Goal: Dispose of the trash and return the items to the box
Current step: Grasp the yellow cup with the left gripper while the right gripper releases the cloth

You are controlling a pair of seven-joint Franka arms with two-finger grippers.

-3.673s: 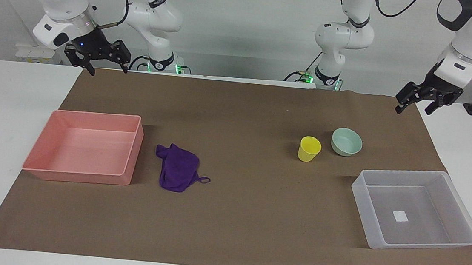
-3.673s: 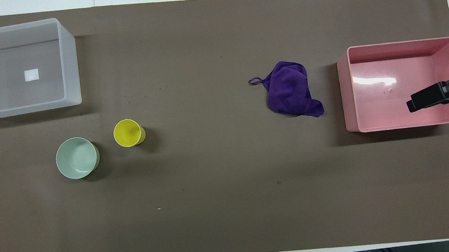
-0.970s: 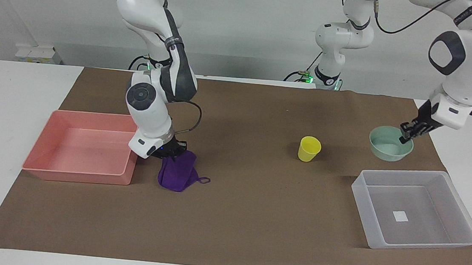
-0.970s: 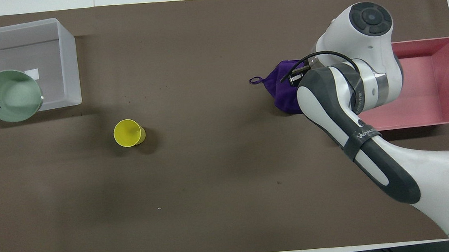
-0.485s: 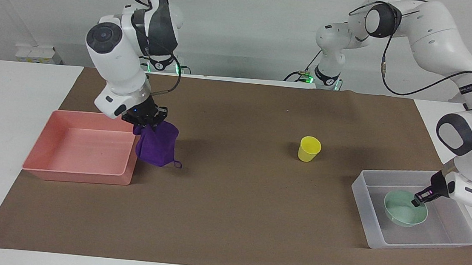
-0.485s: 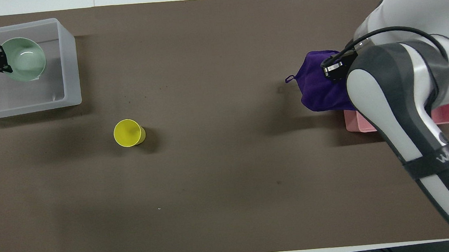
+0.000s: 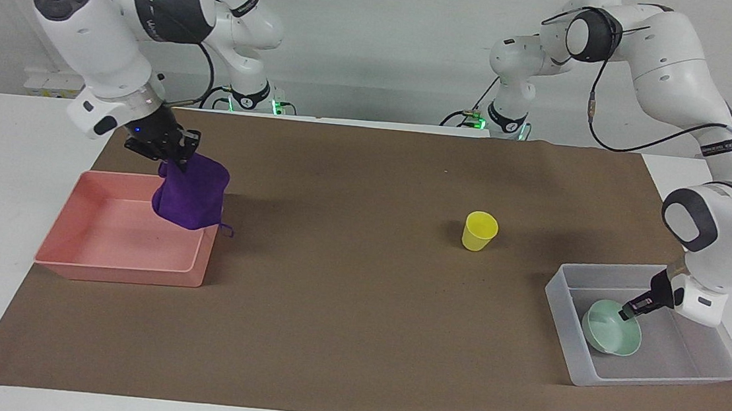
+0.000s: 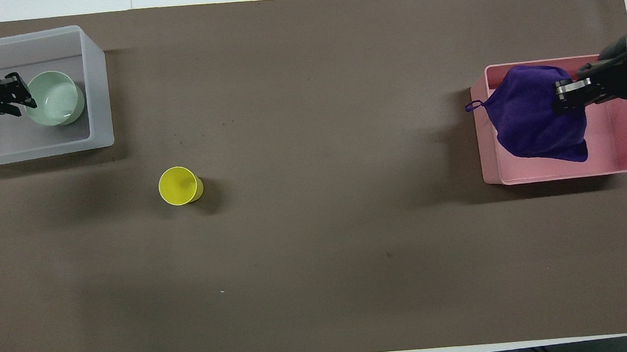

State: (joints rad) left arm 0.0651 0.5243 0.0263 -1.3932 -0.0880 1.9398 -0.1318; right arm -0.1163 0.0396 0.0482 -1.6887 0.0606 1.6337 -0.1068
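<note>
From above I see the right gripper point(image 8: 567, 91) clamped on the purple cloth point(image 8: 535, 117), which hangs over the pink tray point(image 8: 625, 166) at the right arm's end, its cord loop point(image 8: 473, 106) sticking out past the tray's wall. The left gripper point(image 8: 20, 99) sits inside the translucent box point(image 8: 96, 76) at the rim of the mint-green bowl point(image 8: 54, 98), which lies in the box. I have 1 yellow cup point(image 8: 179, 185) upright on the brown mat point(image 8: 323, 226), nearer to the robots than the box.
</note>
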